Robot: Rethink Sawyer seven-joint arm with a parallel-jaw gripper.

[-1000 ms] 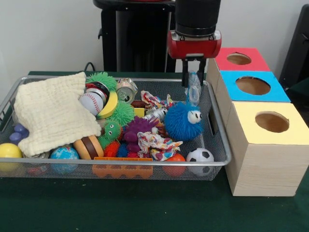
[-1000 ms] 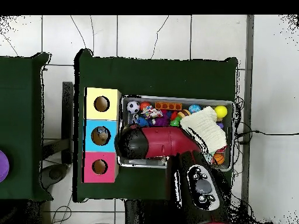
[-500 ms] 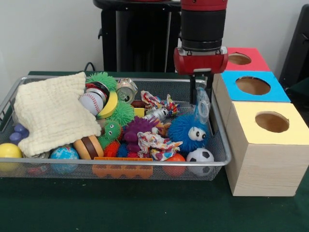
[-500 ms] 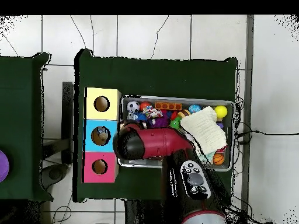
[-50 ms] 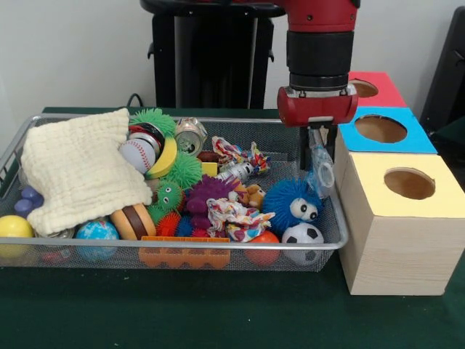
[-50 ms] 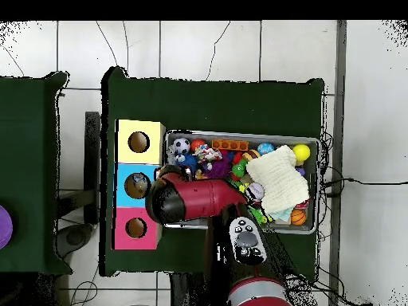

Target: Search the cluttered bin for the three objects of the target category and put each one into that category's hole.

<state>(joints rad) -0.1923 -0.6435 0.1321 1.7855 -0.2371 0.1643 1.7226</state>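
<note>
Green-clothed bench, your tool [image 5: 317, 155] has carried its pinched clear plastic bottle [image 5: 320, 171] off the blue fuzzy ball [image 5: 290, 204] to the bin's [image 5: 330, 211] right rim, beside the blue-topped box [image 5: 379, 129], so drop comes next.

White tiled floor [image 6: 199, 52] is showing seams. Dark green table cover [image 5: 218, 313] is lying flat. Pale wall [image 5: 73, 51] is standing behind; second green table [image 6: 24, 167] alongside.
</note>
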